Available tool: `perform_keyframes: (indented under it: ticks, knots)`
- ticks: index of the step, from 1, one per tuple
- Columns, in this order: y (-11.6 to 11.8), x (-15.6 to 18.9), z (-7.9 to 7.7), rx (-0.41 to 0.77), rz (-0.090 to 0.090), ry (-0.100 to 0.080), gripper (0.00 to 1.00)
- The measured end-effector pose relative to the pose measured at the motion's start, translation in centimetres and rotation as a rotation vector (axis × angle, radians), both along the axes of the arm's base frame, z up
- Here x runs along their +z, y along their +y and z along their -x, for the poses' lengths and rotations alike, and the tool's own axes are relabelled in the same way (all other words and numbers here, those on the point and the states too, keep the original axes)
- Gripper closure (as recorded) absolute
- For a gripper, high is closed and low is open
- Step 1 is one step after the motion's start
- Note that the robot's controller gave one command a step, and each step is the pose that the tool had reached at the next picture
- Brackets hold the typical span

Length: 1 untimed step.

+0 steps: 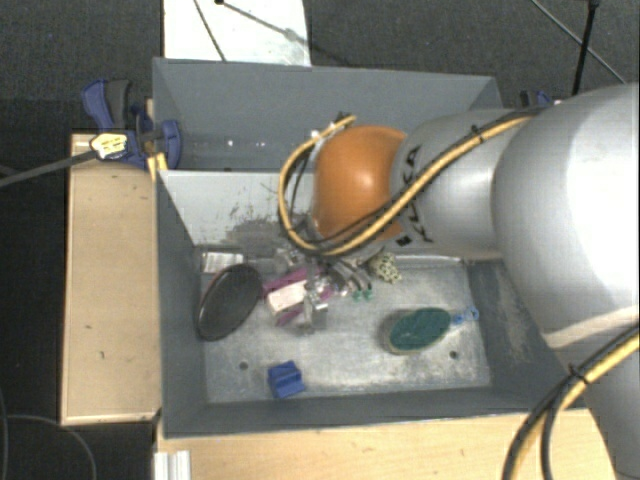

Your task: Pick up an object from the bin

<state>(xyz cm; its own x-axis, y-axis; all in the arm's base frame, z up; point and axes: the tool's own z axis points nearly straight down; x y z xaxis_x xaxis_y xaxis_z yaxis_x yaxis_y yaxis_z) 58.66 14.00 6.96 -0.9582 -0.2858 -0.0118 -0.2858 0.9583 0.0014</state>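
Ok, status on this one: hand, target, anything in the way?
Hand low at bin centre, against the purple-and-white piece. Dark oval dish close by, view-left. Blue block, green brush lie apart.

Pincer (pixel 320 306) beside purple-and-white object (pixel 283 296) in bin (pixel 340 356)

Light from above brightens the bin (pixel 300 108), whose floor shows faint speckled glare. The arm (pixel 545 193) gleams pale and casts soft shadow under its orange cover (pixel 355 178).
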Motion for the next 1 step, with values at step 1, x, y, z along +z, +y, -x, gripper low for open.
perform_keyframes:
  ticks: [1]
  knots:
    - [0.01,-0.04,0.02,-0.002,0.000,0.001,1.00]
